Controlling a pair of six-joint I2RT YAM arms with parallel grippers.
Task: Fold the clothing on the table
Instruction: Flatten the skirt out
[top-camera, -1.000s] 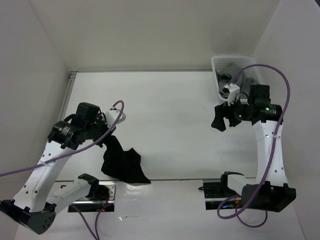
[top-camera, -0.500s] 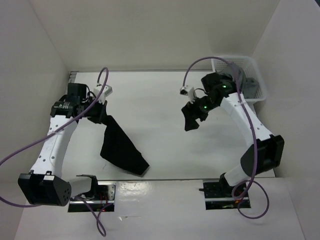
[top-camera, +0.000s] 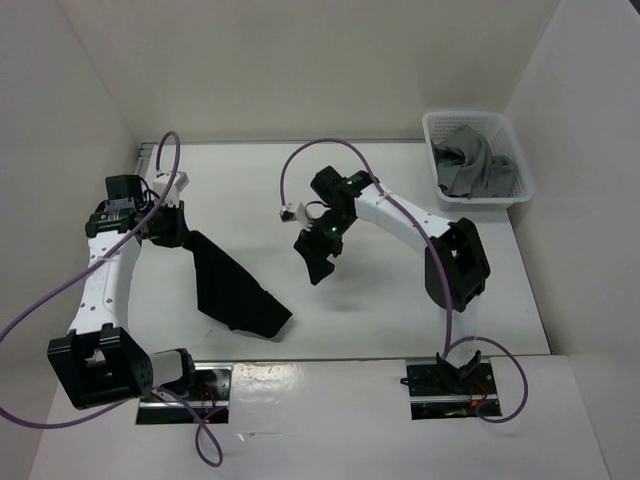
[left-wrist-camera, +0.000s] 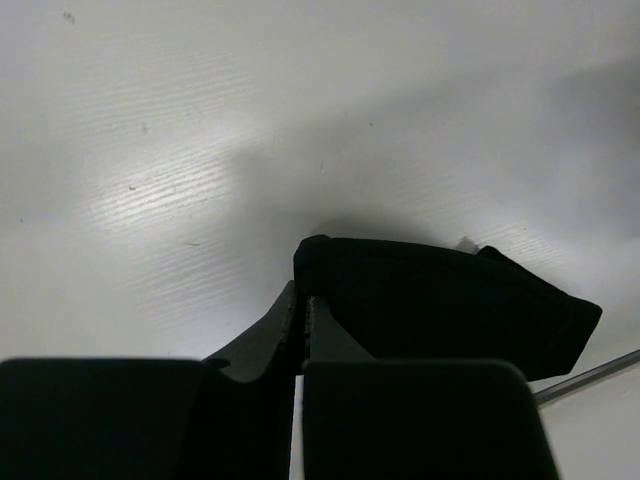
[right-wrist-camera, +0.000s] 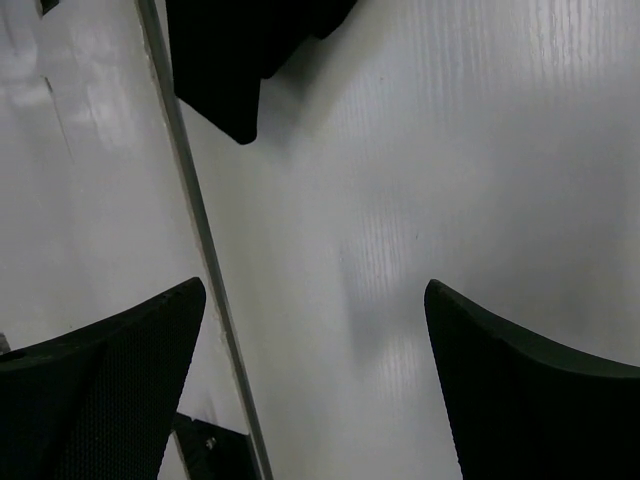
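Note:
The black clothing (top-camera: 235, 290) hangs from my raised left gripper over the white table (top-camera: 400, 300), running from the left side down toward the front edge. My left gripper (top-camera: 183, 233) is shut on its upper left corner. In the left wrist view that gripper (left-wrist-camera: 302, 300) is closed with the clothing (left-wrist-camera: 440, 300) bunched at its tips. Over the middle of the table my right gripper (top-camera: 318, 260) stands open, right of the clothing and apart from it. Its wrist view shows the gripper (right-wrist-camera: 315, 330) wide over bare table, with an edge of the clothing (right-wrist-camera: 240, 50) at the top.
A white slotted basket (top-camera: 490, 197) holding a grey garment (top-camera: 468, 165) stands at the back right corner. A thin metal rail (right-wrist-camera: 190, 220) runs along the table's front edge. White walls close in the left, back and right sides.
My right arm has swung from the basket to the table's middle, gripper still open. My left arm has pulled the clothing's corner back and to the left, stretching the cloth out.

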